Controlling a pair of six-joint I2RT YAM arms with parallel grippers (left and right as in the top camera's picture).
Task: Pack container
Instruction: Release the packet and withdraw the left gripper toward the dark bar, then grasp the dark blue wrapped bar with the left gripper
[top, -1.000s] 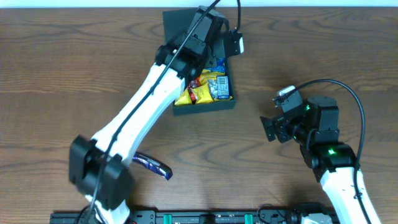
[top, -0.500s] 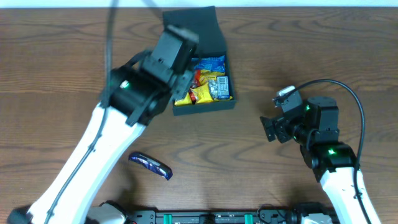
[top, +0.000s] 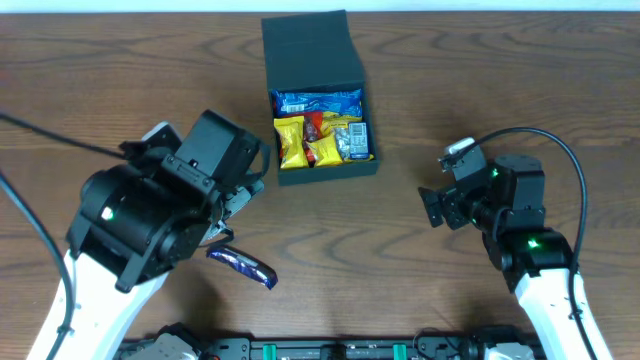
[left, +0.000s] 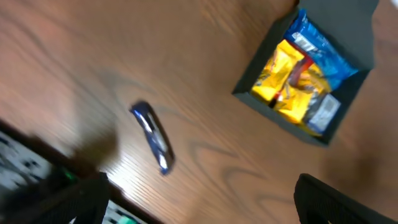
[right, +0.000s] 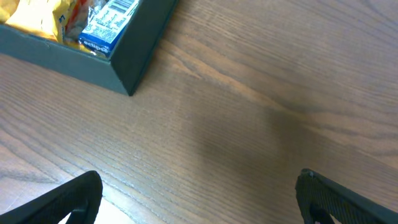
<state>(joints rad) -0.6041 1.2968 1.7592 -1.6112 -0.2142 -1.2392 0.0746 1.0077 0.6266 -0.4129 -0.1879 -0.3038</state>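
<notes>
left arm off the container, a drop just made

left gripper (left: 205, 200) has swung to the container's (top: 330, 172) near-left, jaws wide and empty, above a loose blue packet (top: 242, 265), probably next in. the open container holds snack packets (top: 318, 135). right gripper (top: 432, 208), to the container's right, gapes empty.

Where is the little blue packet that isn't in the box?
Seen from overhead, the blue packet lies on the table on the robot's left side, apart from the green box and nearer the front edge.
</notes>
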